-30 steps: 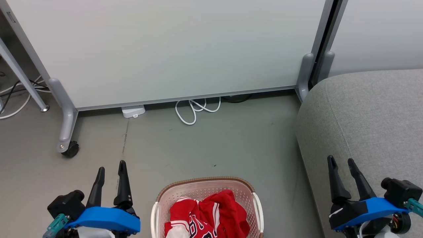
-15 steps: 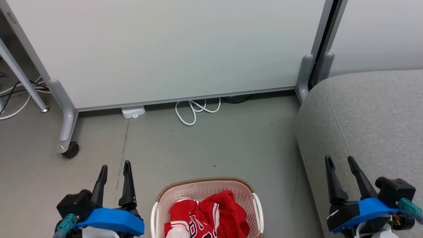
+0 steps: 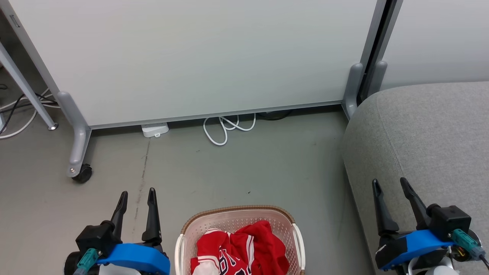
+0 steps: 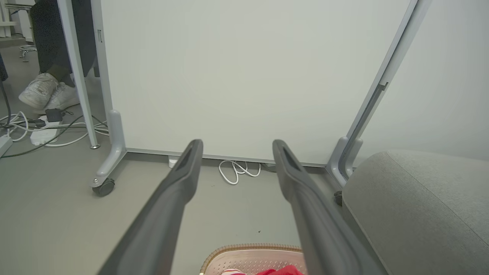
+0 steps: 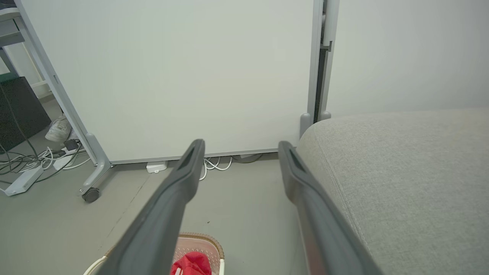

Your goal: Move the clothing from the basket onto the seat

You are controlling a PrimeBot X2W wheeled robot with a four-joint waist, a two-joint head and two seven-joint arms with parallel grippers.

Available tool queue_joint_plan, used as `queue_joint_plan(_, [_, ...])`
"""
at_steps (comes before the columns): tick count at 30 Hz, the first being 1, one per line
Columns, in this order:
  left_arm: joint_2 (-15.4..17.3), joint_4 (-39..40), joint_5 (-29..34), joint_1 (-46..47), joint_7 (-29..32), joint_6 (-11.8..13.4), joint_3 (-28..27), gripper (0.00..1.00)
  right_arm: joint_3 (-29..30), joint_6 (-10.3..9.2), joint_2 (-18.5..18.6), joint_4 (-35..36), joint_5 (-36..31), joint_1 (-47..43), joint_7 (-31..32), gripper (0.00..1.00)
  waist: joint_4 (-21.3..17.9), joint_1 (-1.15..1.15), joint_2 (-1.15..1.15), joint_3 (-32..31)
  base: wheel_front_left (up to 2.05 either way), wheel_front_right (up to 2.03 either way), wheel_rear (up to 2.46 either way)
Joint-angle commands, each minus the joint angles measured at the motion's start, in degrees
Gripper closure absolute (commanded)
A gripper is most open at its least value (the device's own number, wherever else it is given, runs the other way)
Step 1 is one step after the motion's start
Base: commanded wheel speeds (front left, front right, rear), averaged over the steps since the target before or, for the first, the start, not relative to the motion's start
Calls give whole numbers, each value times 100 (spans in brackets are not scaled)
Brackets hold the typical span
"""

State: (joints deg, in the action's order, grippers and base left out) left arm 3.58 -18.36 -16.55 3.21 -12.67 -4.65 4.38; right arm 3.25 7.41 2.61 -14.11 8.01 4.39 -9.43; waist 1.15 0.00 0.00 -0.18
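The left gripper (image 3: 137, 192) hovers over bare grey floor (image 3: 237, 172), its two dark fingers spread apart and holding nothing. Its likely trouble lies to its right: swinging in sideways, a finger could strike the brown rim or white handle of the basket (image 3: 237, 211) and shove or tip it, since it looks light. The clothing (image 3: 244, 248) is a crumpled red bundle, so a pinch on one fold might lift only part of it. It might also drag a second garment over the rim, dropping it on the strip of floor short of the seat (image 3: 428, 130). A fingertip pushed too deep could snag in the basket's perforated wall. The right gripper (image 3: 389, 181), likewise spread wide and empty, hangs over the seat's rounded near edge and could scrape the grey fabric if it dropped while crossing toward the basket. As for position, the basket with the clothing sits just to the right of the left gripper, and behind its fingertips, closer to the robot's body. It lies to the left of the right gripper, well apart. The seat is beneath the right gripper and stretches ahead and to its right.
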Motion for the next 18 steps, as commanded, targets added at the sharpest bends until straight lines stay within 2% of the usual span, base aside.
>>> queue_joint_plan(1, [11,-19,106,76,-53,-37,9,0,-15,12,36,30,-147,73,-48,0,4,0,0,-6,0,0,0])
queue_joint_plan(18, [-19,-179,641,32,-230,-83,40,0,-56,13,40,1,-786,25,-200,0,42,0,0,-71,0,0,0])
